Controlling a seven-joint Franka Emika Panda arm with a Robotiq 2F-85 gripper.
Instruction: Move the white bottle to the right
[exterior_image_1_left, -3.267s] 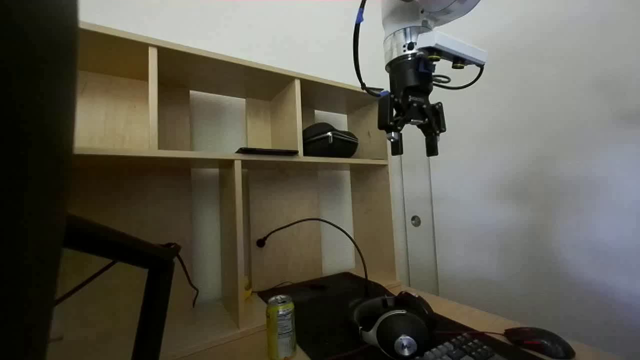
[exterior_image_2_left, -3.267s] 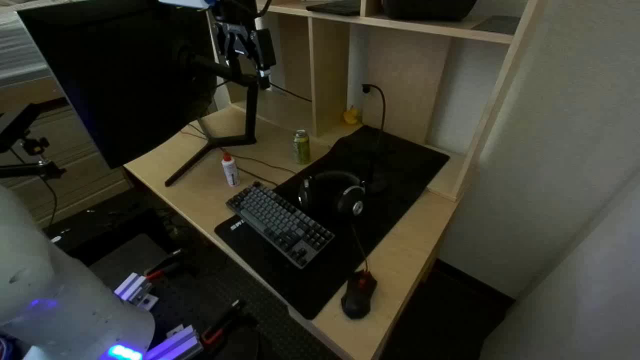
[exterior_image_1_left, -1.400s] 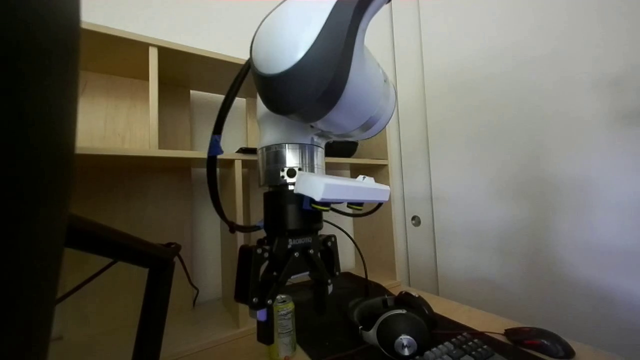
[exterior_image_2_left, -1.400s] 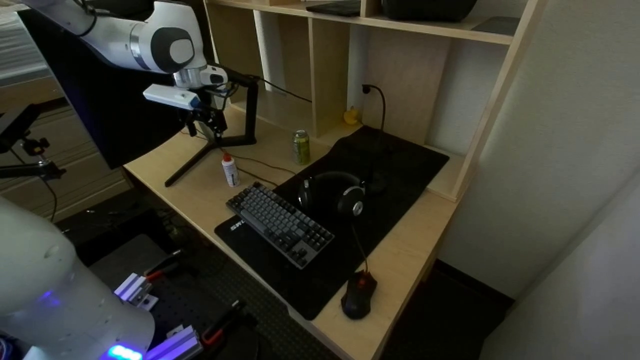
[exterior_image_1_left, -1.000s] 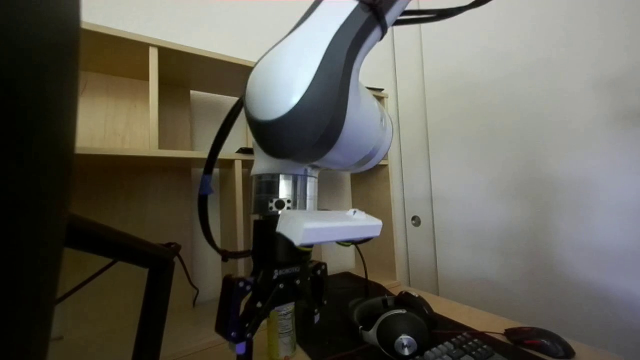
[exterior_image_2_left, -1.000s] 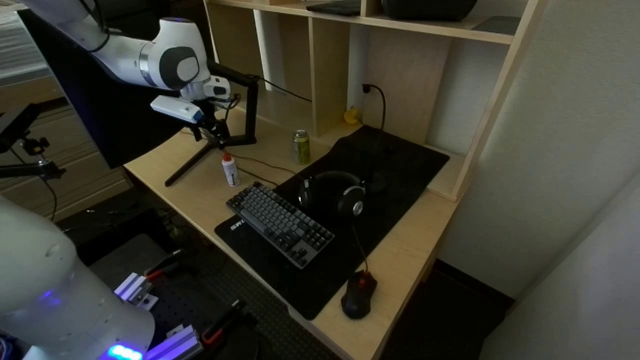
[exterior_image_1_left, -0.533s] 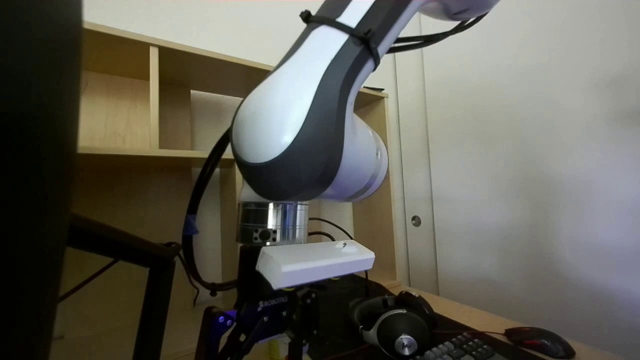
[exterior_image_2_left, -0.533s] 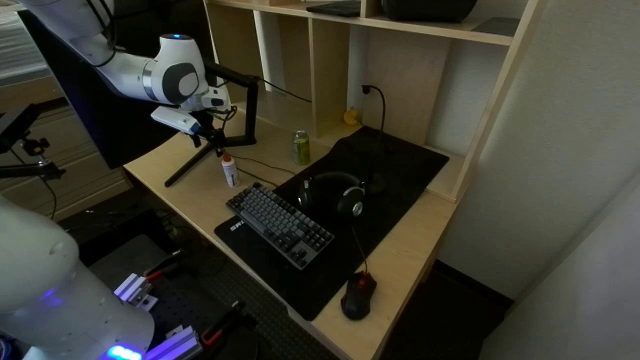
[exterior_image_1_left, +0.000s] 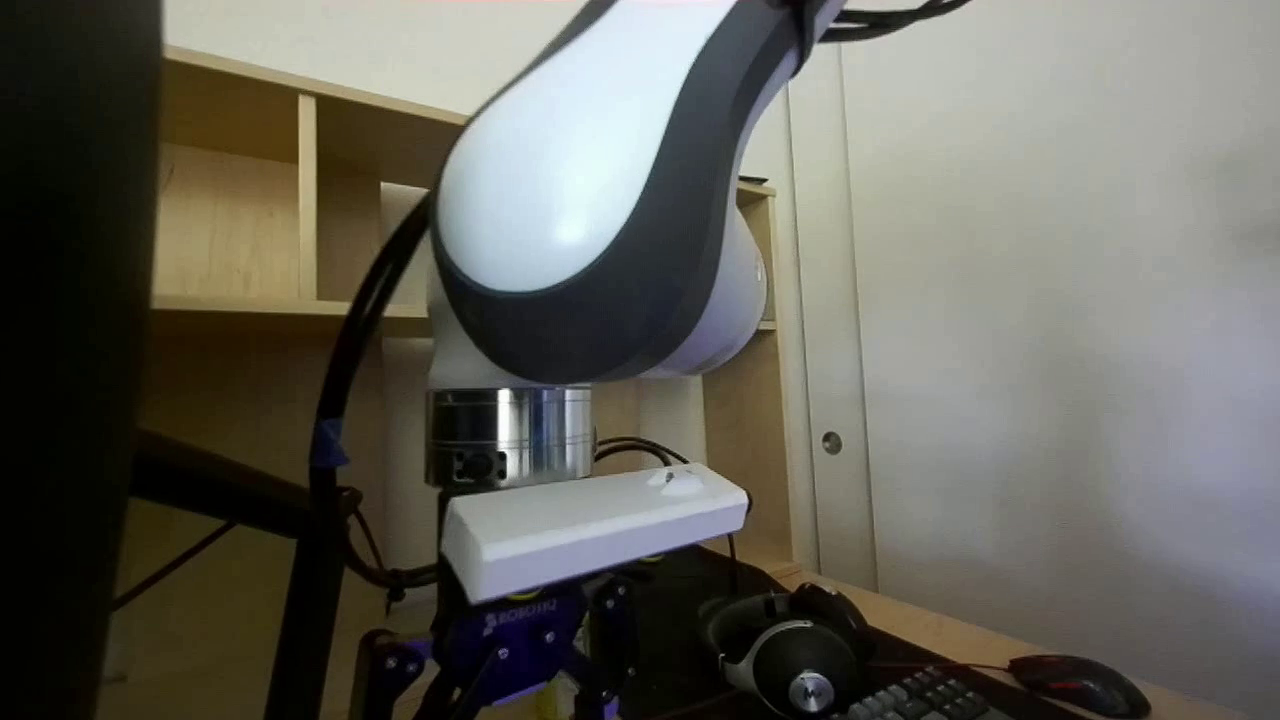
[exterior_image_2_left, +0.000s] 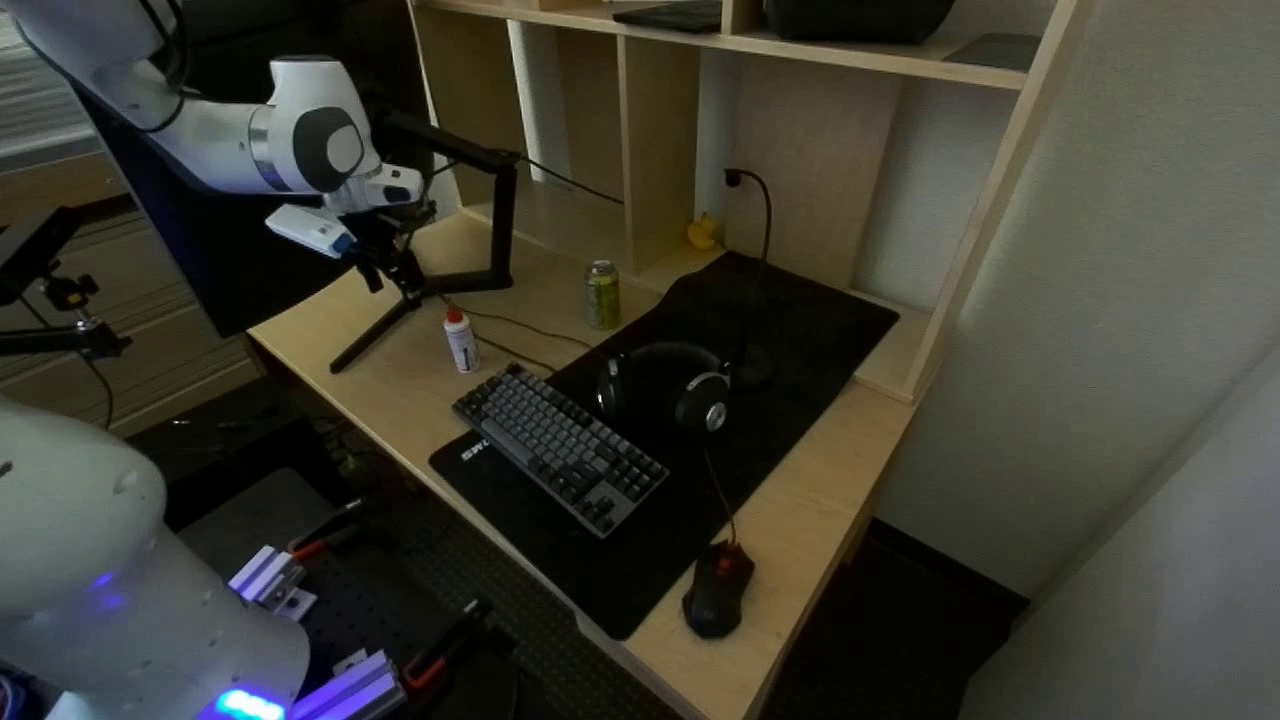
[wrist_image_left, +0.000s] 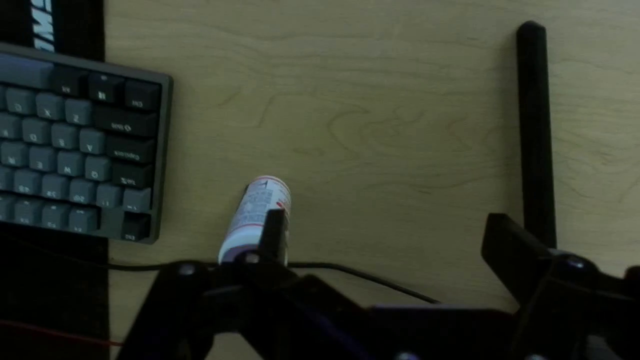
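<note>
I can read ROBOTIQ on the gripper (wrist_image_left: 385, 235), its jaws spread wide over the desk (wrist_image_left: 375, 125). The white bottle (exterior_image_2_left: 461, 342) stands upright near the keyboard (exterior_image_2_left: 560, 449), its label (wrist_image_left: 256, 206) too blurred for me. Keycaps (wrist_image_left: 67, 168) show Q, W, E and Esc; lettering on the black mat (exterior_image_2_left: 620, 580) I can't make out.
</note>
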